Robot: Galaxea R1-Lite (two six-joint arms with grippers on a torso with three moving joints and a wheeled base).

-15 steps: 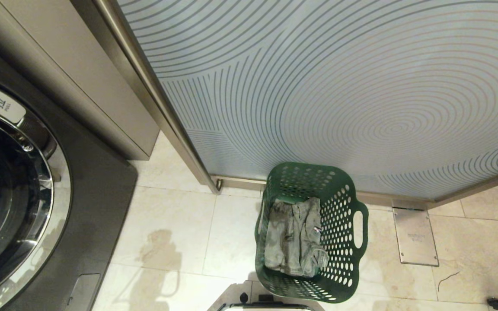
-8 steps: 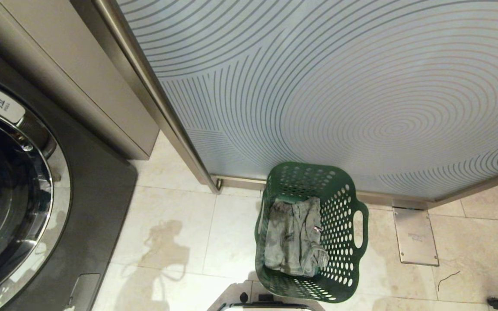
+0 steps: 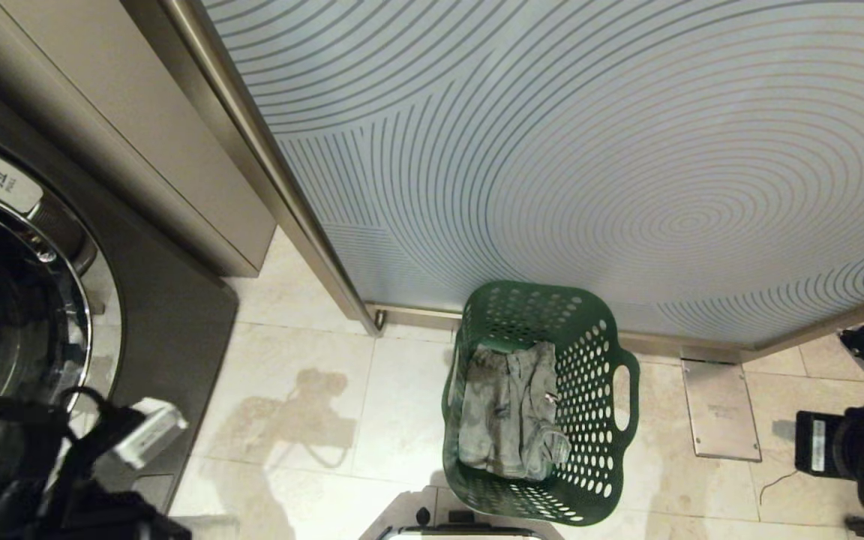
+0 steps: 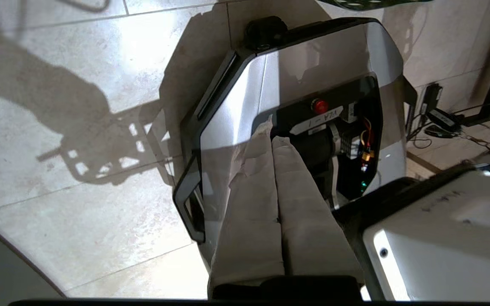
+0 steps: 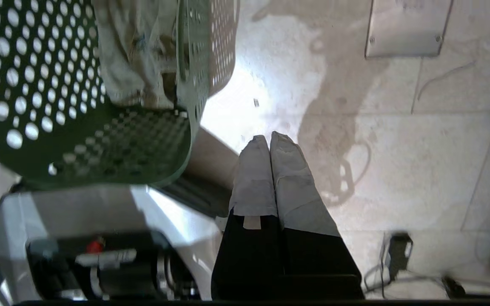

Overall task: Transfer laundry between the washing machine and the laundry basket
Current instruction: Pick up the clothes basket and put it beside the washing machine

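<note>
Laundry room: washing machine [image 3: 19,330], tiled floor [image 3: 304,390]

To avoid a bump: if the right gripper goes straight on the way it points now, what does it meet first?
Probably the bare floor. The right gripper, fingers shut, points past the laundry basket, though depth is unclear.

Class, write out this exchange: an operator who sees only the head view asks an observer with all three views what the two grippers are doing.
Operator: Is the left gripper holding anything?
Observer: No. The left gripper is shut and empty, fingers pressed together.
Operator: And the right one?
Observer: The right gripper is shut and empty as well, pointing at the floor beside the laundry basket.
</note>
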